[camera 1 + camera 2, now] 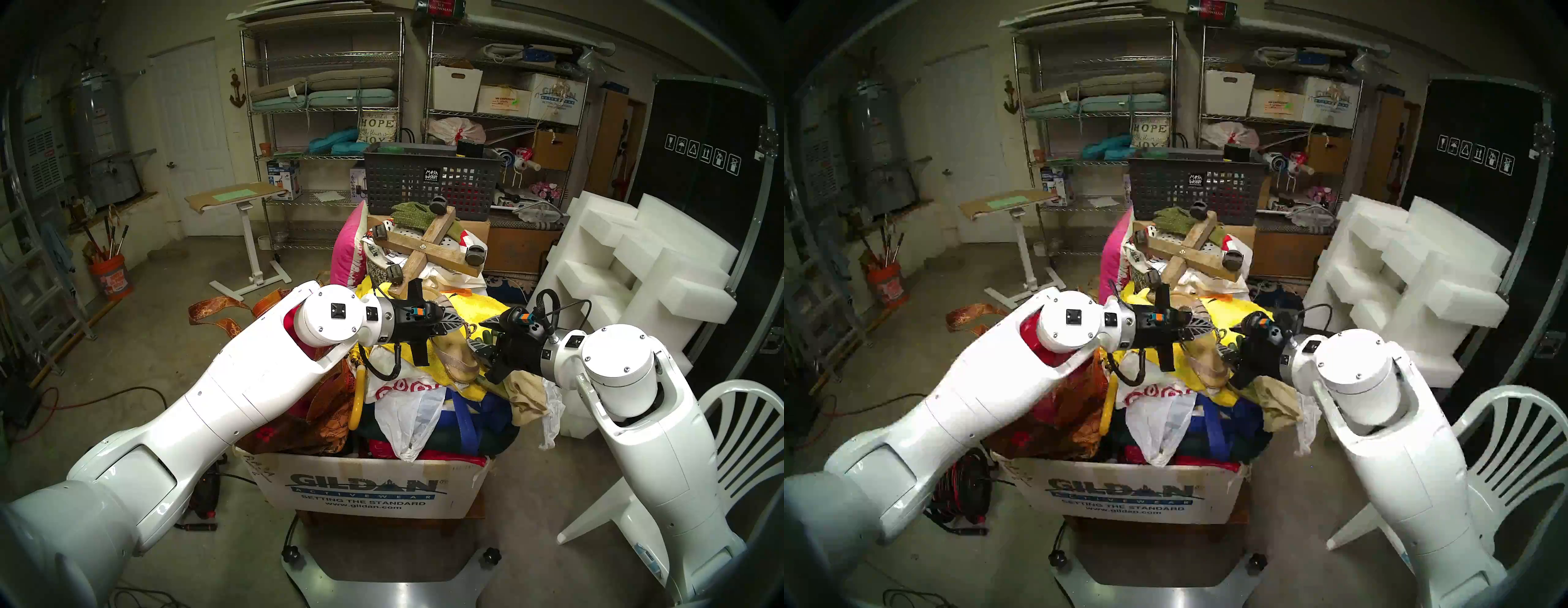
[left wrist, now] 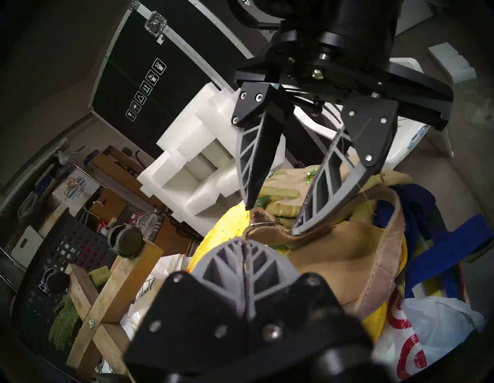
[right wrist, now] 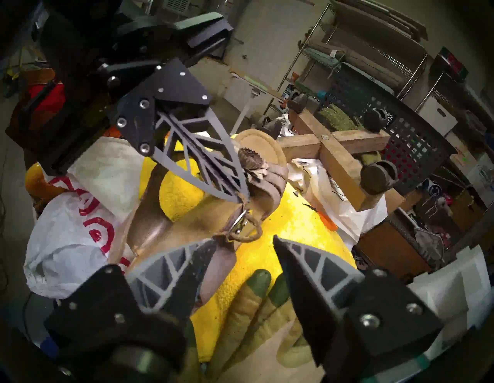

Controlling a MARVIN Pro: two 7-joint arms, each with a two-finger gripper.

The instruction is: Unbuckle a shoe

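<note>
**Two tools at the sandal's ankle strap**

My left tool (image 3: 242,198) was clenched tight, its fingertips pinching the thin ankle strap (image 3: 244,202) of the tan wedge sandal (image 3: 192,222) just above the metal buckle (image 3: 240,222). In my left wrist view the two grey fingers (image 2: 227,267) met flat against each other with no gap, and the strap end with its buckle (image 2: 260,220) rose just past their tips.

My right tool (image 2: 270,219) stood released, jaws apart, facing the left one. One fingertip (image 3: 205,248) touched the strap below the buckle; the other (image 3: 283,246) hung clear over the yellow towel (image 3: 294,227), holding nothing.

The sandal lay on that yellow towel on top of a heap of bags and cloth piled in a Gildan cardboard box (image 1: 365,492). Its leather flower ornament (image 3: 251,160) sat at the toe strap, on the far side from my right wrist. A green-tipped work glove (image 3: 251,294) lay on the towel beneath my right tool. Beyond the sandal rested a wooden cross with caster wheels (image 1: 428,242), and behind it a dark mesh basket (image 1: 428,182). A white plastic chair (image 1: 742,446) stood at my right.
</note>
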